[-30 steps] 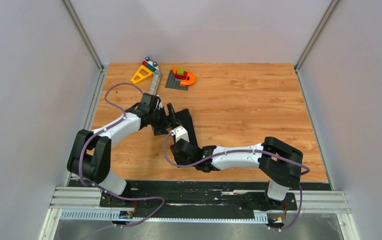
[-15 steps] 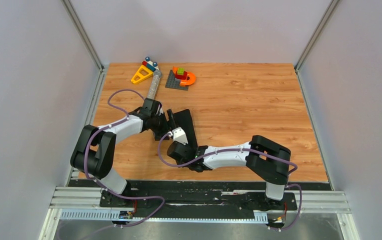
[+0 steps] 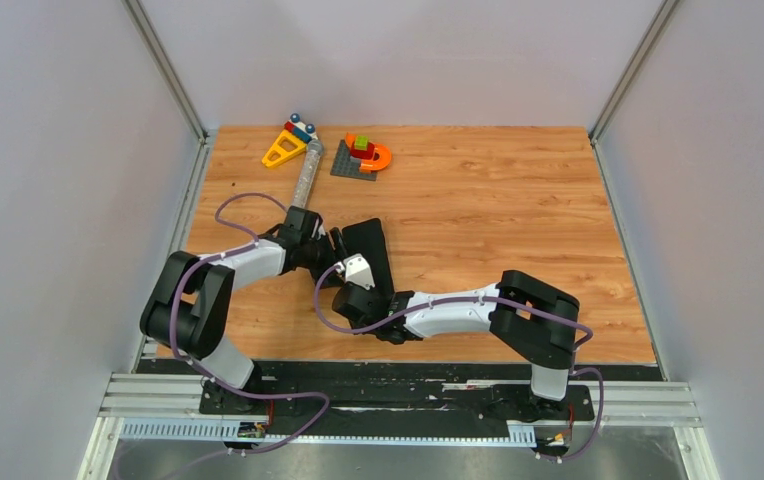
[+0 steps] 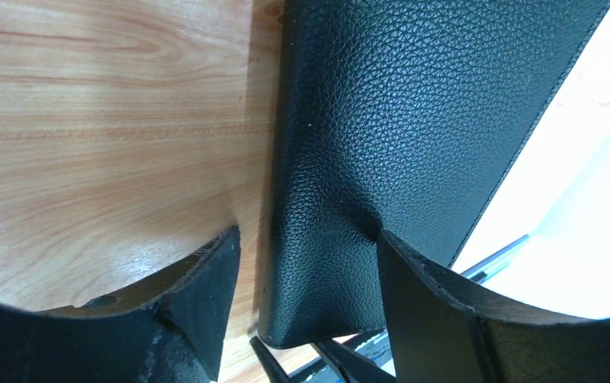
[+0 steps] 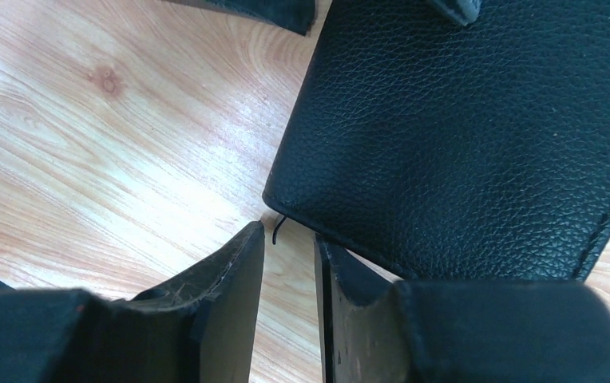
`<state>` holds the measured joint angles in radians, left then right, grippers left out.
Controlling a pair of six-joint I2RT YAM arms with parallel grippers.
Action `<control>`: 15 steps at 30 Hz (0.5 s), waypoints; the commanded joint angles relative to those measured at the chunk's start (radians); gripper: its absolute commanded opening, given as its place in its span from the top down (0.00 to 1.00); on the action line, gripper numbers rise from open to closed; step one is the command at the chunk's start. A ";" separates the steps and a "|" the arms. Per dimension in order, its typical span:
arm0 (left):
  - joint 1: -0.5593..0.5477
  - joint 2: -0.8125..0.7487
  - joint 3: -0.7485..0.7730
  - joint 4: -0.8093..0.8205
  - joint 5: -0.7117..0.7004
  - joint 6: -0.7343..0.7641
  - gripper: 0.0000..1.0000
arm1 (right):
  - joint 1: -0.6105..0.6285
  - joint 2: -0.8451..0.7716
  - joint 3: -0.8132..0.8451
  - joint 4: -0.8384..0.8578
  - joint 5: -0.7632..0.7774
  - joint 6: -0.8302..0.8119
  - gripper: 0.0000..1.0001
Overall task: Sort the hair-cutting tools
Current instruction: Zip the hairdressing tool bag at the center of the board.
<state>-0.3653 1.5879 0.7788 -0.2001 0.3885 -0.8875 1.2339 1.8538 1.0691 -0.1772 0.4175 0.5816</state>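
Centrally, black pouch [image 3: 372, 240] between left hand [image 4: 306, 239], right hand [image 5: 288, 239], toy blocks [image 3: 363, 152] beyond.

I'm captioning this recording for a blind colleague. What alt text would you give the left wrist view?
A black pebbled-leather pouch sits between the open fingers of the left tool, its surface dimpled where one finger meets it. The wooden table fills the left of the picture, and a bright white blur fills the right.
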 commanded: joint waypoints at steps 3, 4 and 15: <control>-0.035 -0.057 -0.051 0.086 0.009 -0.102 0.33 | -0.008 0.011 0.025 0.039 0.035 0.035 0.70; -0.037 -0.062 -0.055 0.089 0.003 -0.109 0.33 | -0.008 0.013 0.027 0.039 0.039 0.037 0.72; -0.057 -0.139 -0.106 0.116 -0.010 -0.206 0.42 | -0.008 -0.019 -0.009 0.117 0.036 0.032 0.75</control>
<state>-0.4049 1.5047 0.6827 -0.1246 0.3607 -1.0351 1.2327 1.8538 1.0668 -0.1555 0.4282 0.6014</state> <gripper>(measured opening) 0.589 0.250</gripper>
